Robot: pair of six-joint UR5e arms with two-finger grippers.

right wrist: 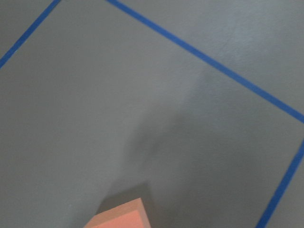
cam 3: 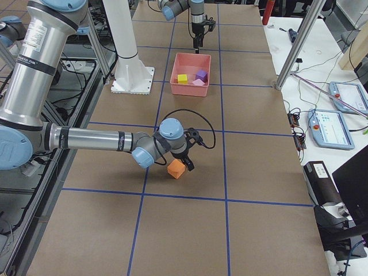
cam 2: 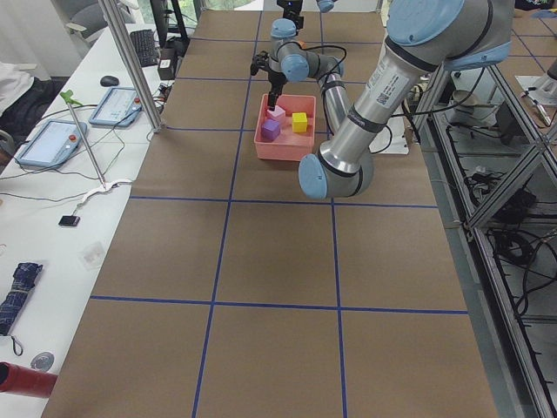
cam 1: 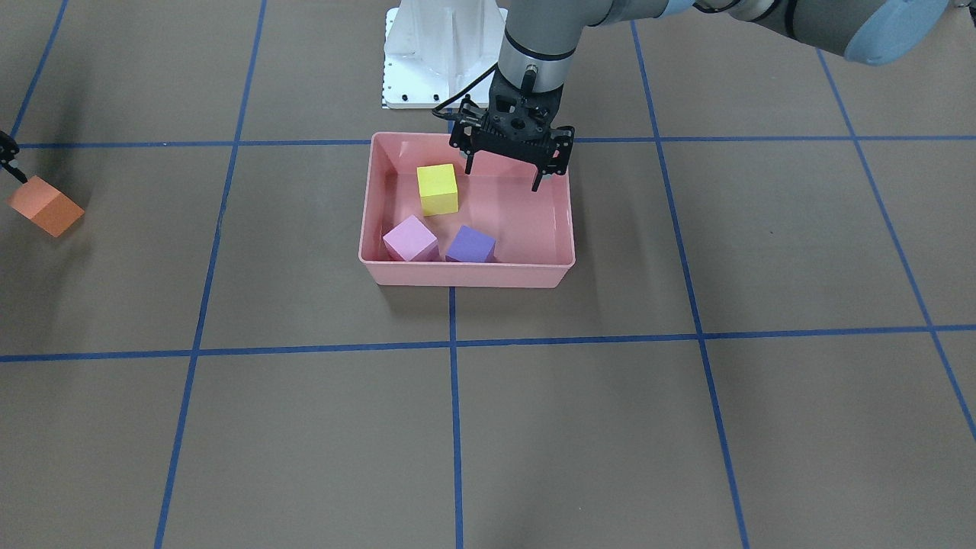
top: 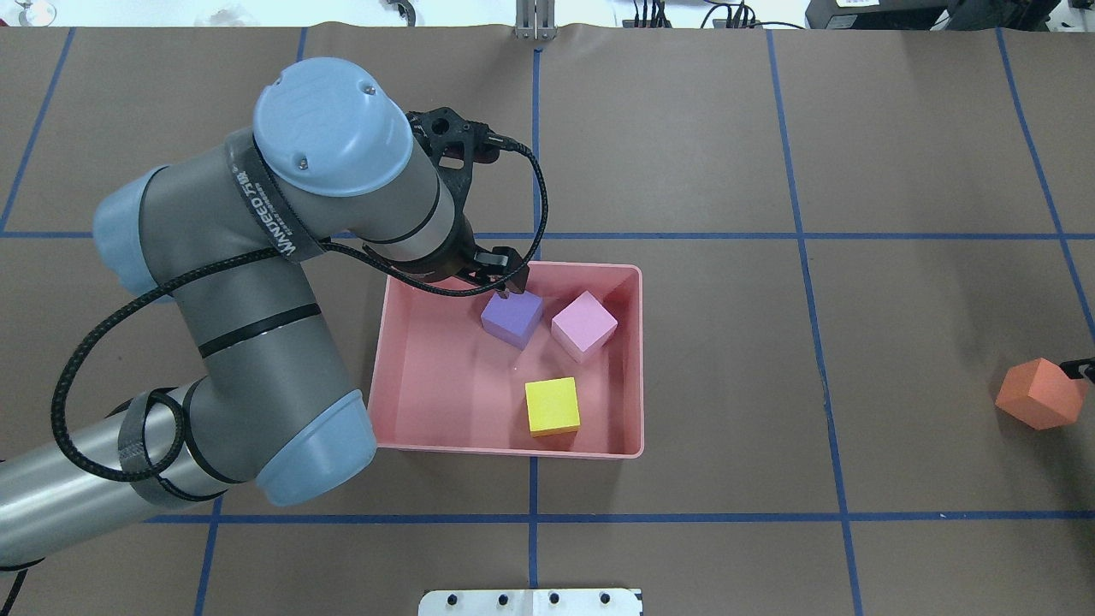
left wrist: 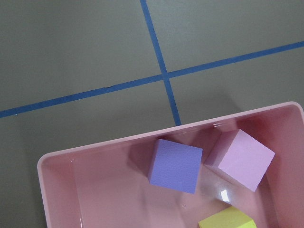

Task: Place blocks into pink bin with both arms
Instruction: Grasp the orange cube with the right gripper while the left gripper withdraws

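left tool (cam 1: 503, 172) spread, empty, over pink bin (cam 1: 467, 273) | right tool (cam 3: 185, 156) over orange block (cam 3: 176, 168), grip unclear

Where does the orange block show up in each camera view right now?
Front-facing: orange block at far left edge.
Overhead: far right.
Exterior left: near the top, partly hidden by the left arm.
Exterior right: centre, under the near right gripper.
Left wrist: not in view.
Right wrist: bottom edge.
Shared landmark: pink bin, well away from it.

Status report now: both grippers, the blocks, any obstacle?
Left gripper open, empty, over pink bin. Yellow, lilac, purple blocks inside. Right gripper at orange block, grip unclear. Nothing in the way.
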